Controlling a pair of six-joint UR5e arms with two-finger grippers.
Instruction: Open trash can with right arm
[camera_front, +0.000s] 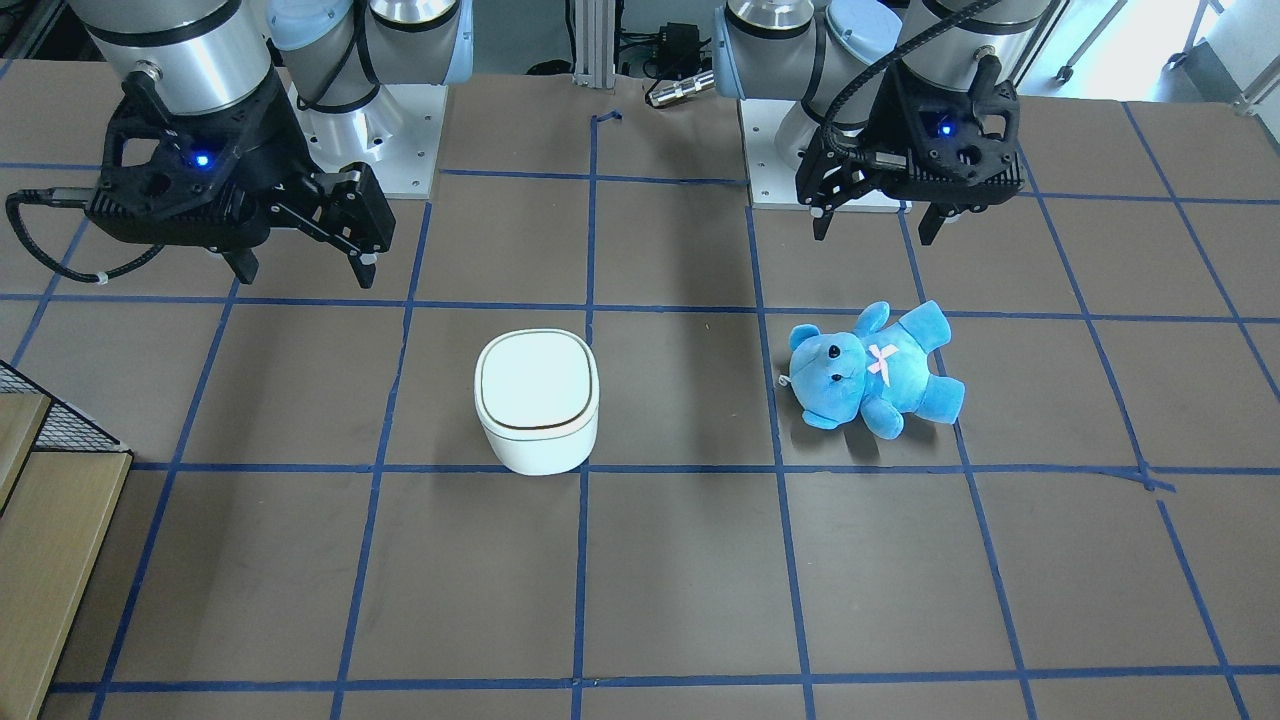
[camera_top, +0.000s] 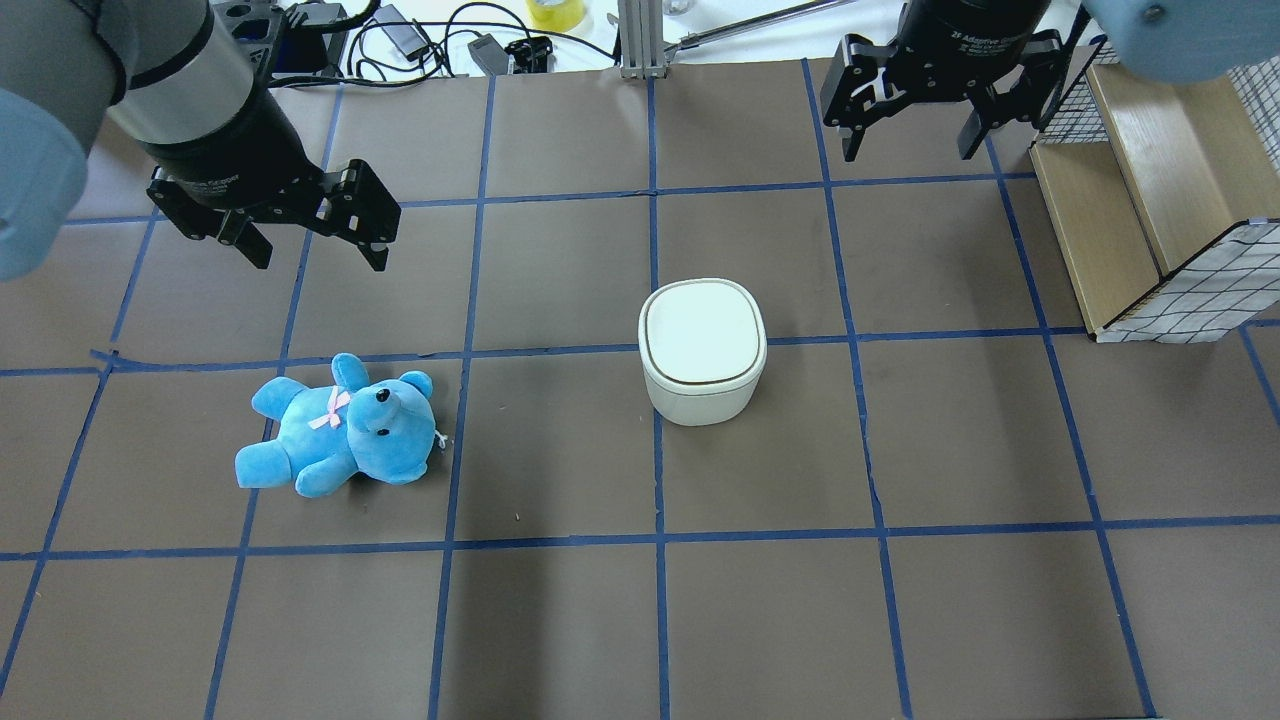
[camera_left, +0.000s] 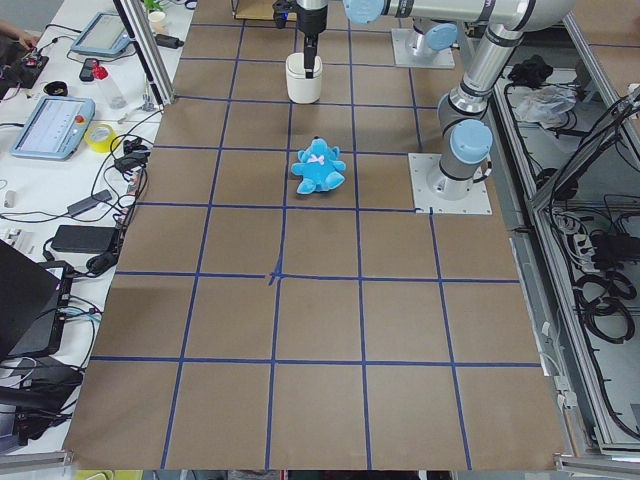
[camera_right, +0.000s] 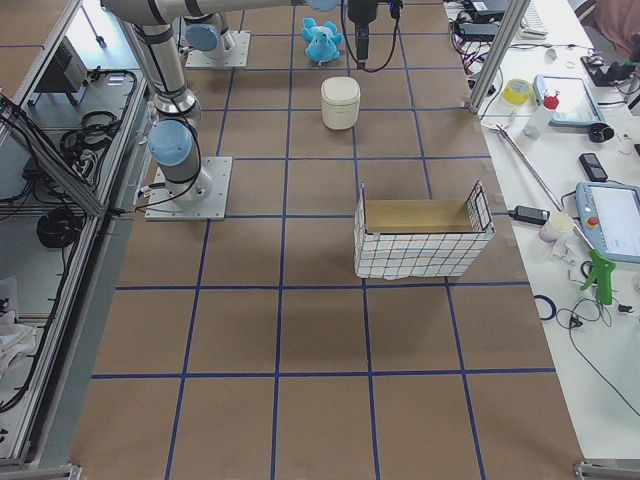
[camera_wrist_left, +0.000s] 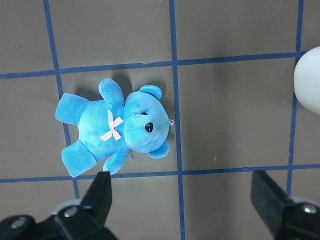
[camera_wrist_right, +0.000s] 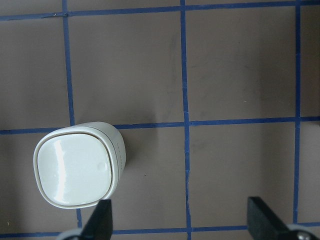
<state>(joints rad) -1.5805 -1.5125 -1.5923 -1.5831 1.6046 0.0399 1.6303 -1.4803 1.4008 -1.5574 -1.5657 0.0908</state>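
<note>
Trash can (camera_top: 703, 350) of glossy white plastic, rounded-square, stands lidded; right claw (camera_top: 909, 152) gapes open.

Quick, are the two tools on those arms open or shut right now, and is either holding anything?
Left tool: open, holding nothing.
Right tool: open, holding nothing.

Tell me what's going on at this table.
Nothing is being handled yet. The right pincer hangs open and empty in the air, clear of the white trash can, whose lid is shut. The left pincer is open and empty too, up above a blue teddy bear that lies on the table.
</note>
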